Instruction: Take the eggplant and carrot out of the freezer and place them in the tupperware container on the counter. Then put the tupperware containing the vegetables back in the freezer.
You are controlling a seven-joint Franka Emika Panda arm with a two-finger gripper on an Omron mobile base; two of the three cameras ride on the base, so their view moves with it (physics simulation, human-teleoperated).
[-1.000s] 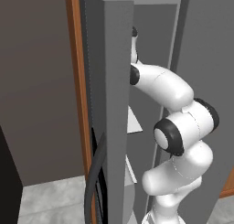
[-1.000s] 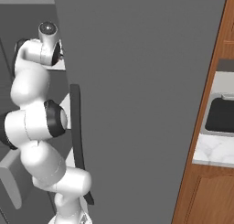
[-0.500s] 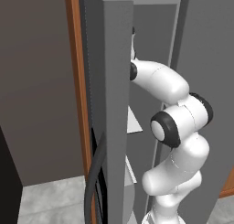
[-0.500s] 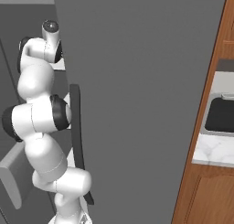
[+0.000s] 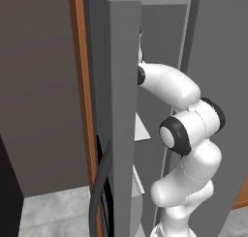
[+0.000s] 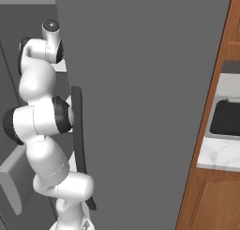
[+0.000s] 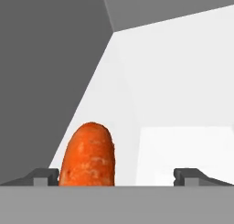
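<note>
In the hand view the carrot (image 7: 89, 155), a bright orange stub, lies on the white freezer shelf (image 7: 183, 145) right in front of my gripper (image 7: 116, 177). The gripper is open, and the carrot sits between the two fingertips (image 7: 45, 175), closer to the left one and touching neither. My arm (image 5: 169, 86) reaches into the open freezer (image 5: 121, 86), past its grey door (image 6: 140, 97) with the long dark handle (image 6: 78, 130). The eggplant and the tupperware container are out of view. A strip of the marble counter (image 6: 218, 154) shows at the right.
A dark sink (image 6: 227, 117) is set into the counter above brown wooden cabinets (image 6: 211, 201). The freezer's grey side wall (image 7: 50, 67) stands close on the left of the carrot. A second dark door handle (image 5: 99, 197) curves down at the lower left.
The arm has folded upward and pushed the hand a little deeper into the freezer. The jaws have stayed wide apart.
</note>
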